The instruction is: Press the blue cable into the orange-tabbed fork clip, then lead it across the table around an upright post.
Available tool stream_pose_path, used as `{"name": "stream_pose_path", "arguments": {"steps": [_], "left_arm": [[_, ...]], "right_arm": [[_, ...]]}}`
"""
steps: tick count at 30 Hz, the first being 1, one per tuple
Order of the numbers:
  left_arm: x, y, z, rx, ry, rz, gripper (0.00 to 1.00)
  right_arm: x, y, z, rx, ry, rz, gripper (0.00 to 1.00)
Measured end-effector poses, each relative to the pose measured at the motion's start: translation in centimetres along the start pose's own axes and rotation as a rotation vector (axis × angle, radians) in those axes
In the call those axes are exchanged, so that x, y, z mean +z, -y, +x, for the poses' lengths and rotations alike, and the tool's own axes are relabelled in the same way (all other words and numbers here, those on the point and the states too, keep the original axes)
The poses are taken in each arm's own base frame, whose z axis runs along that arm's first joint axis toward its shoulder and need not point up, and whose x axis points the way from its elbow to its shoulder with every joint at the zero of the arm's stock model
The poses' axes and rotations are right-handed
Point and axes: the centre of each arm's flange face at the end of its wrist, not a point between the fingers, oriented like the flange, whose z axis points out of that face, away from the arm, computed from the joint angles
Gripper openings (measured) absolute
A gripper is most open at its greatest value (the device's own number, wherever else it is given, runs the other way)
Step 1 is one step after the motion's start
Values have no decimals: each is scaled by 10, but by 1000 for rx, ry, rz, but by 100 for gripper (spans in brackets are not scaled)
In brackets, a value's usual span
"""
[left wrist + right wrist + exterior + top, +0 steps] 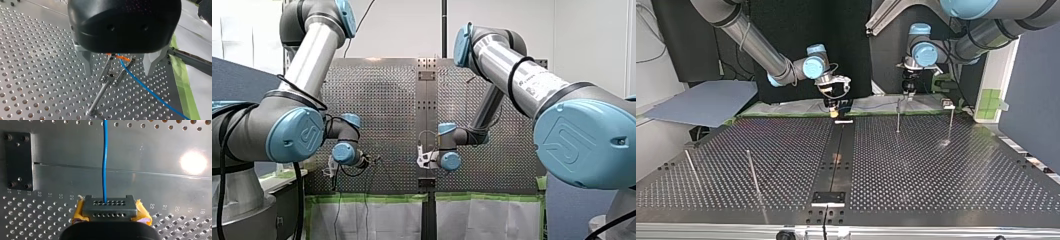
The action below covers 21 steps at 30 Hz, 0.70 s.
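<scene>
In the left wrist view my left gripper (118, 72) stands open, one metal finger on each side of the fork clip (113, 73). The clip sits on a thin post and carries an orange tab (123, 58). The blue cable (143, 87) runs through the fork and away over the perforated table, touching neither finger. In the right wrist view my right gripper (110, 210), with yellow pads, holds a dark block with holes, from which the blue cable (104, 170) leads straight ahead. In the top view my right gripper (836, 106) is near the middle of the far edge and my left gripper (907, 91) hangs over a post (898, 117).
Upright posts stand on the table: one (950, 122) near the clip's post, two more (753, 172) (692, 169) at the top view's left. A black plate (18, 161) is bolted beside the centre seam. Green tape (183, 85) marks the table's edge beyond the clip.
</scene>
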Motion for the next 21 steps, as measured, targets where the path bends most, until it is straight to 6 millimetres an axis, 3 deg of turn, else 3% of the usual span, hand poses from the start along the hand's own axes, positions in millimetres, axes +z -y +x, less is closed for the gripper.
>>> {"name": "stream_pose_path", "arguments": {"steps": [21], "left_arm": [[-2,7,2,1,-4,16,100]], "right_arm": [[0,0,-1,1,2,0,0]]}}
